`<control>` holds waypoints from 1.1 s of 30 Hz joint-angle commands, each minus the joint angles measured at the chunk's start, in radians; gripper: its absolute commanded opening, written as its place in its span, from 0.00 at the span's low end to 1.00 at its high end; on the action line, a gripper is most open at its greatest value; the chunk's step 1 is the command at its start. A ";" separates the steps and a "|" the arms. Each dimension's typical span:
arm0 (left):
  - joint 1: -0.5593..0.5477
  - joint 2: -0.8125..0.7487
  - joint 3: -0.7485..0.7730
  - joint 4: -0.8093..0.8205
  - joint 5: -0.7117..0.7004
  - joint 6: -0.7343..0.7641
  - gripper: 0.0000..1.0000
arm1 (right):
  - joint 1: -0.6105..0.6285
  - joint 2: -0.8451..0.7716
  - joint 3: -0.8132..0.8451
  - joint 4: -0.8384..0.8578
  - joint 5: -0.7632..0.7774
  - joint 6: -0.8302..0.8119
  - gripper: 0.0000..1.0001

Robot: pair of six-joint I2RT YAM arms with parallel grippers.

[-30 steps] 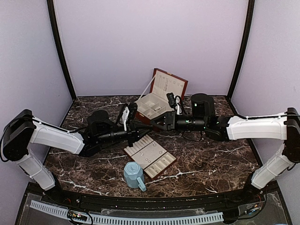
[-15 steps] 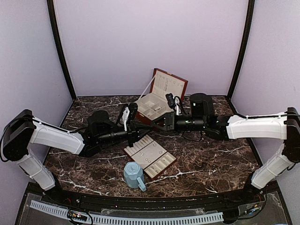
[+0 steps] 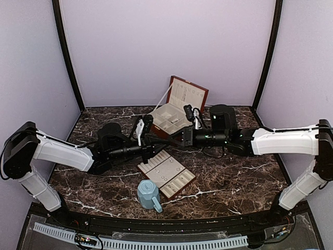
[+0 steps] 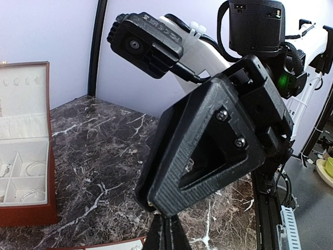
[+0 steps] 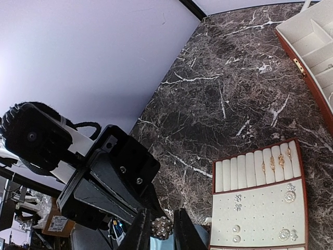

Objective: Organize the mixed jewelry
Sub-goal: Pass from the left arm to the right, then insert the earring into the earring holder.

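My two grippers meet tip to tip above the far end of the brown tray (image 3: 167,174). In the right wrist view my right gripper (image 5: 162,230) has its fingers closed on either side of a small silvery beaded cluster (image 5: 162,226). My left gripper (image 5: 106,179) reaches in from the left toward that cluster. In the left wrist view the left gripper (image 4: 165,229) has its fingers pressed together, and their tips are hidden behind the right gripper's finger (image 4: 208,156). Thin silvery hoops (image 4: 32,168) lie in the box's compartments. Studs (image 5: 238,198) and gold rings (image 5: 271,162) sit in the tray (image 5: 260,229).
The open brown jewelry box (image 3: 174,112) stands at the back centre, lid up. A light-blue faceted mug (image 3: 149,195) stands in front of the tray. Tiny bits (image 4: 133,151) lie on the marble. Purple walls enclose the table.
The right gripper has closed slightly further. The left arm has not visibly moved.
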 commanded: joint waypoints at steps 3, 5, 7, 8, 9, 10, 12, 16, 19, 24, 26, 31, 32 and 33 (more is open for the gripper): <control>-0.005 -0.010 0.009 -0.012 0.001 0.007 0.00 | 0.006 -0.041 0.015 0.011 0.051 -0.022 0.15; -0.006 -0.002 0.013 -0.014 0.005 0.006 0.00 | 0.006 -0.047 0.013 0.014 0.055 -0.020 0.14; -0.006 0.004 0.014 -0.012 0.007 0.006 0.00 | 0.006 -0.053 0.011 0.015 0.060 -0.022 0.14; -0.006 0.006 0.015 -0.012 0.008 0.006 0.00 | 0.005 -0.055 0.011 0.014 0.063 -0.021 0.13; -0.006 0.009 0.015 -0.012 0.007 0.006 0.00 | 0.006 -0.057 0.011 0.015 0.065 -0.021 0.13; -0.006 0.010 0.016 -0.013 0.007 0.006 0.00 | 0.006 -0.059 0.011 0.016 0.067 -0.022 0.13; -0.006 0.015 0.018 -0.015 0.010 0.006 0.00 | 0.006 -0.062 0.009 0.017 0.069 -0.022 0.13; -0.005 0.021 0.017 -0.014 0.012 0.001 0.01 | 0.006 -0.063 0.008 0.002 0.082 -0.038 0.12; -0.005 -0.005 0.004 -0.018 -0.006 0.004 0.12 | 0.005 -0.063 0.013 -0.050 0.117 -0.080 0.12; 0.008 -0.145 -0.043 -0.158 -0.097 0.027 0.19 | 0.014 -0.056 0.022 -0.200 0.226 -0.202 0.12; 0.040 -0.214 -0.050 -0.258 -0.124 0.018 0.20 | 0.027 -0.049 0.020 -0.246 0.285 -0.252 0.12; 0.199 -0.359 -0.025 -0.517 -0.072 -0.031 0.26 | 0.083 0.005 0.024 -0.315 0.388 -0.333 0.12; 0.247 -0.390 -0.014 -0.554 -0.066 -0.028 0.26 | 0.093 0.019 0.026 -0.312 0.396 -0.340 0.12; 0.268 -0.402 0.013 -0.620 -0.061 -0.024 0.27 | 0.103 0.036 0.028 -0.309 0.403 -0.345 0.12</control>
